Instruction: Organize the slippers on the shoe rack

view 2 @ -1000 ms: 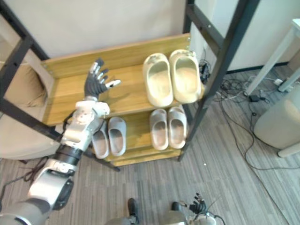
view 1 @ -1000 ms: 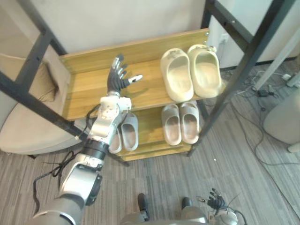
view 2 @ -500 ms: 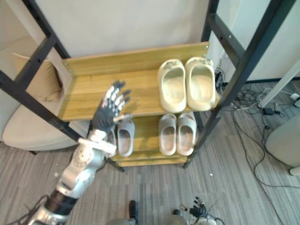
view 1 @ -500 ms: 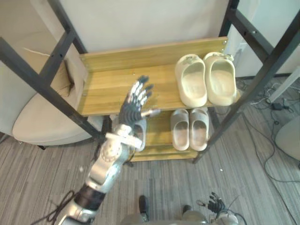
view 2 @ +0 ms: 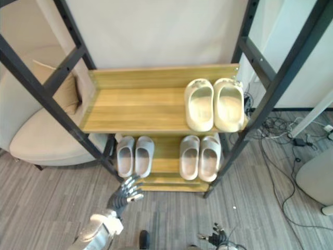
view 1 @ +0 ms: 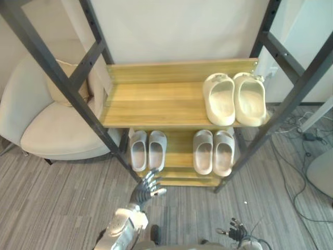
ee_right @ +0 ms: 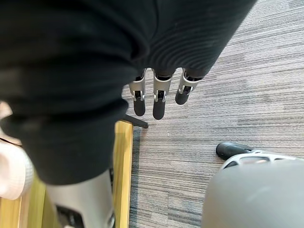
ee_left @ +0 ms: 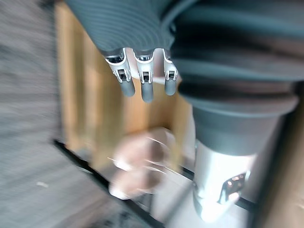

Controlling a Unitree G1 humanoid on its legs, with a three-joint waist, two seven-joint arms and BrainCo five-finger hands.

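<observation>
Left eye view: L hand [view 1: 144, 190] fingers spread by shoe rack [view 1: 156, 100]; R hand [view 1: 237, 229] fingers straight, arm cut off

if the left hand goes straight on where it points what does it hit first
Likely the left grey slippers on the lower shelf, straight ahead of the left hand; depth is unclear, so perhaps the shelf's front edge.

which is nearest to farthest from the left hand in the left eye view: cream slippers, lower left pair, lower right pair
From the left hand:
1. lower left pair, bottom shelf, just beyond it
2. lower right pair, same shelf, rightward
3. cream slippers, upper shelf, right end
</observation>
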